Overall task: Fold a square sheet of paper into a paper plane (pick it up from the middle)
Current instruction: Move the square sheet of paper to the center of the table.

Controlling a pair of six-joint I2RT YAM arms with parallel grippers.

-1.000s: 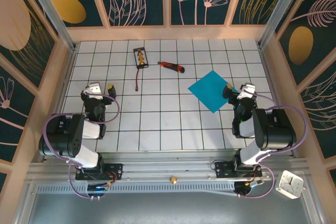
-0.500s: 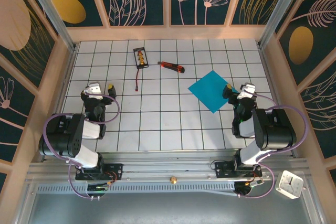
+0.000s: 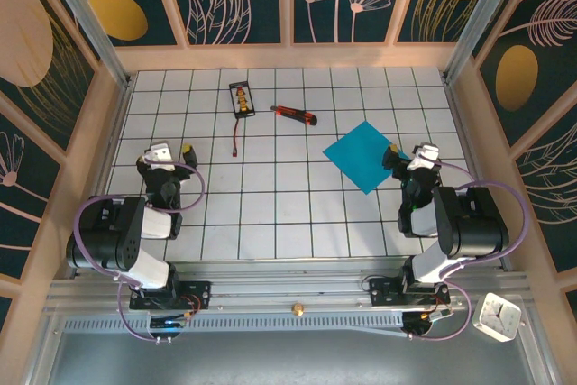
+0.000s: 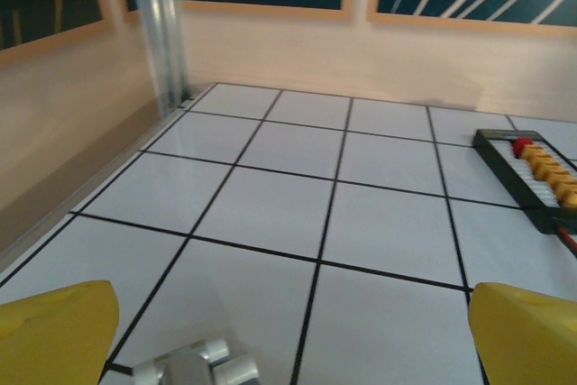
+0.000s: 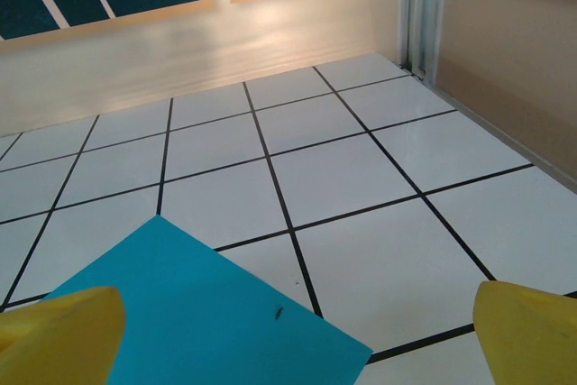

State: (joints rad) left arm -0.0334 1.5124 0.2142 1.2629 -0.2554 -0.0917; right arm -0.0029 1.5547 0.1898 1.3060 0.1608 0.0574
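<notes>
1. Paper sheet (image 3: 363,156): a blue square lying flat on the white tiled tabletop (image 3: 270,205), right side, turned like a diamond. No creases that I can see, so no folding has started.
2. My right claw (image 3: 391,156) sits at the sheet's right corner. In the right wrist view the blue sheet (image 5: 198,313) runs under the gap between my yellow fingertips (image 5: 63,326). I'm above it, not touching it.
3. Right claw (image 5: 288,335) is spread wide and holds nothing.
4. Left claw (image 3: 189,154) is well apart from the sheet, on the left side. In its wrist view the left claw (image 4: 288,340) is also spread wide and empty.
5. Handling, my guess: very light, thin and floppy. It creases easily and will likely skate on the glossy tiles if I push it sideways.
6. It lies flush, so no edge is lifted to get under. I'd come down on the middle with fingers apart, press lightly and close, so a small ridge bunches up to pinch.
7. Risks: a stray crease, or the sheet slipping out.
8. Red knife (image 3: 294,114) and black rack (image 3: 240,99) lie far off, not in the way.
</notes>
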